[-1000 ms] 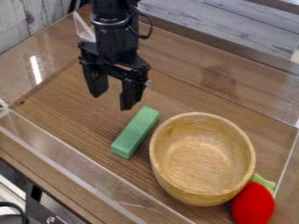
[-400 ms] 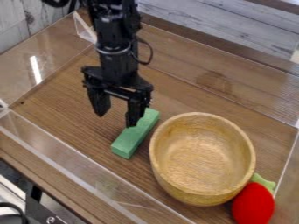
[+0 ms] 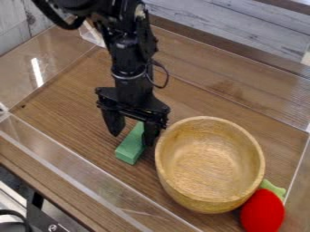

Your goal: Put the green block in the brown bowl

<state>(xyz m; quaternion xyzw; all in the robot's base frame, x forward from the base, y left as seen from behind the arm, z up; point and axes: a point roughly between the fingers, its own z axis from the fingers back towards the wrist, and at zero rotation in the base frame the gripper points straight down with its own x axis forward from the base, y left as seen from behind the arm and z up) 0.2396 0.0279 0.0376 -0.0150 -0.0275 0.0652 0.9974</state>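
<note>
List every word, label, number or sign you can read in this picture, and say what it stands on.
None: no readable text, number or sign shows anywhere.
The green block, the brown bowl, the red strawberry toy, the gripper and the wooden table are all unmarked.

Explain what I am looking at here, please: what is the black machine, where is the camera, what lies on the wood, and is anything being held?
The black machine is a single robot arm, and the forked part at its lower end is its gripper, which points straight down. There is one picture, taken from a camera placed in front of and above the wooden table, looking down at an angle. Clear walls stand along the table's edges. On the wood lie a green block, a brown bowl to its right, and a red strawberry-like toy beside the bowl at the lower right. The bowl looks empty. The gripper is open, with its fingers low around the block's upper end. Nothing is held yet.
</note>
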